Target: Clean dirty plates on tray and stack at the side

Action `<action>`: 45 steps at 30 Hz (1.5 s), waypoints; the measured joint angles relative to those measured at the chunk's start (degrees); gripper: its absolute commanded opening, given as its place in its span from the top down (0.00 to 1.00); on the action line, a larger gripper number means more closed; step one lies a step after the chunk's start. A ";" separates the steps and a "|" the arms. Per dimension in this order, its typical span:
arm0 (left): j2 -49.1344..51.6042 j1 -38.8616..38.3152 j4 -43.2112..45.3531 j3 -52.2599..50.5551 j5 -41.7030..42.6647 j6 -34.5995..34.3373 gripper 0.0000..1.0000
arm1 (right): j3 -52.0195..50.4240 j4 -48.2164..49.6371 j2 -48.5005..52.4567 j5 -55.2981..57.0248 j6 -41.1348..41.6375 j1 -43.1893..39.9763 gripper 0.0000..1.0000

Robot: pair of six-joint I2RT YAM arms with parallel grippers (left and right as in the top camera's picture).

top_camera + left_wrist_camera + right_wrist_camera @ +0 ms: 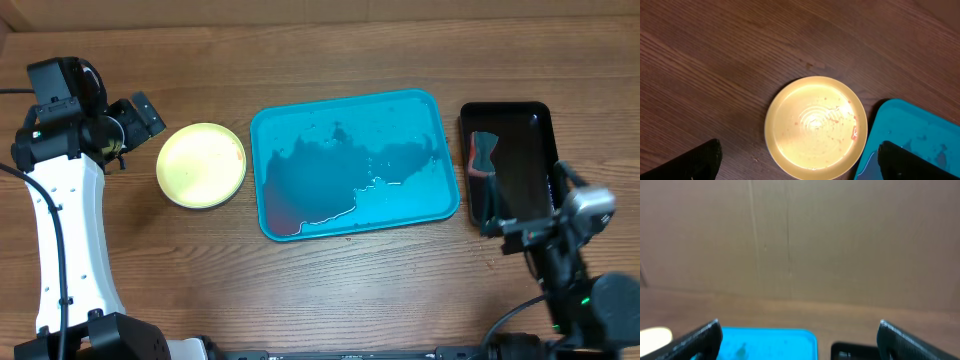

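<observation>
The left fingers point(695, 162) stand wide apart and empty above a pale yellow-green plate point(815, 127) lying between them on the wooden counter point(715, 60); only this close view shows faint red specks on it. From overhead, the turquoise tray point(420, 200) just beside the plate looks wet and red-smeared. The right fingers point(695, 340), also spread and empty, frame that tray's corner and a black tray point(855, 351).

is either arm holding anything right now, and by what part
Nothing is held. The left gripper is open, clear of the yellow plate; the right gripper is open and empty.
</observation>
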 measured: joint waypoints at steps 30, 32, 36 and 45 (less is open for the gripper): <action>0.00 0.00 0.02 0.00 0.02 0.02 0.00 | -26.95 8.04 -15.30 -0.04 1.09 1.14 0.00; 0.00 0.00 0.02 0.00 0.02 0.00 0.00 | -26.95 8.02 -15.30 -0.07 1.14 1.14 0.00; 0.00 0.00 0.02 0.00 0.04 0.02 0.00 | -26.95 8.02 -15.32 -0.09 1.14 1.14 0.00; 0.00 0.00 0.02 0.00 0.02 0.00 0.00 | -26.95 8.02 -15.32 -0.42 1.14 1.14 0.00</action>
